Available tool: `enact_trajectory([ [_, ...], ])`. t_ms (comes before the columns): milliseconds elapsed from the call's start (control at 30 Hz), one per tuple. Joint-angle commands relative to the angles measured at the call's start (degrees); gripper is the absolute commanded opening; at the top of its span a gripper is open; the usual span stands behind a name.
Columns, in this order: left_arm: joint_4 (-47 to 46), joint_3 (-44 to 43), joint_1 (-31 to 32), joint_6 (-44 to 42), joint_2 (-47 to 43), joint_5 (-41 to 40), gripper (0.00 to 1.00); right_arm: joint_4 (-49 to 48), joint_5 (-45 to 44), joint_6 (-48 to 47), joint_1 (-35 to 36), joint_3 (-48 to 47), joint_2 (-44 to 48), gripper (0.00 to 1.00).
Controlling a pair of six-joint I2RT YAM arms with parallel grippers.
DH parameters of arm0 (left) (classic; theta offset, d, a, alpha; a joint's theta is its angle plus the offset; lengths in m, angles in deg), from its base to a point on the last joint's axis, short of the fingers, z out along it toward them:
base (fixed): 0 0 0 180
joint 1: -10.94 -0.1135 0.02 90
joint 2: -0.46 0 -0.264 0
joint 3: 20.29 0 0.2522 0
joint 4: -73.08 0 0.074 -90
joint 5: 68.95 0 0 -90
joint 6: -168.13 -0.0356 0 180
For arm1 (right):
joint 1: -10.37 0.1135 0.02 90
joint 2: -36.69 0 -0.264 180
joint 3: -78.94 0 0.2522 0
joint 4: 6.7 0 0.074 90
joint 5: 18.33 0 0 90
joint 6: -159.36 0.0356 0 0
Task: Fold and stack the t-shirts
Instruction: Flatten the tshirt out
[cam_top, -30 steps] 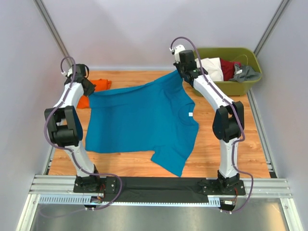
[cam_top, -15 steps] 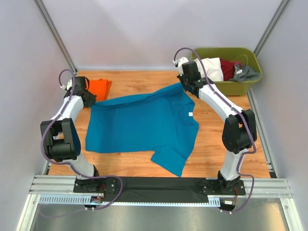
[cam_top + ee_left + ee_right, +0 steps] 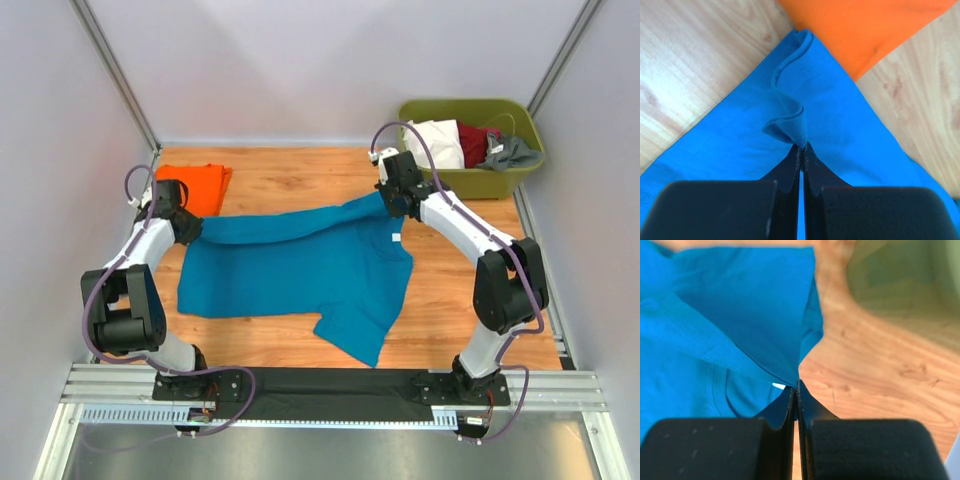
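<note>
fold of soft teal-blue round-neck t-shirt [image 3: 300,265]
left gripper [image 3: 801,150] and right gripper [image 3: 796,390] each pinched closed on its edge; draw both corners evenly, away from olive-green plastic tub [image 3: 478,184].

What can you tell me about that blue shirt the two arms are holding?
The blue t-shirt is plain soft cloth with stitched hems, short sleeves and a white neck label. It lies spread on the wooden table, its far edge pinched at either end by the left gripper and right gripper. Its left end lies beside the orange shirt.
</note>
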Motion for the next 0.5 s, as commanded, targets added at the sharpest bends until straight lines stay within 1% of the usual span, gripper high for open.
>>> enact_trajectory([
  [0,-1.49,0.76,-0.23,0.82,-0.54,-0.11,0.00,0.88,1.79,2.49,0.07,2.78,2.53,0.00],
  [100,-1.75,0.76,-0.23,0.82,0.34,0.24,0.00,0.18,1.79,2.76,0.15,2.79,2.27,0.00],
  [267,-0.71,-0.46,-0.23,0.65,-0.27,-0.02,0.00,0.44,1.53,2.76,0.07,-0.02,1.92,0.00],
  [367,2.02,-3.01,-0.23,-0.32,-2.81,-0.55,0.00,3.34,1.70,1.62,0.15,-4.23,2.62,0.00],
  [467,4.39,-3.72,-0.23,-1.54,-7.20,-2.65,0.00,4.92,1.44,1.09,0.15,-5.04,5.68,0.00],
])
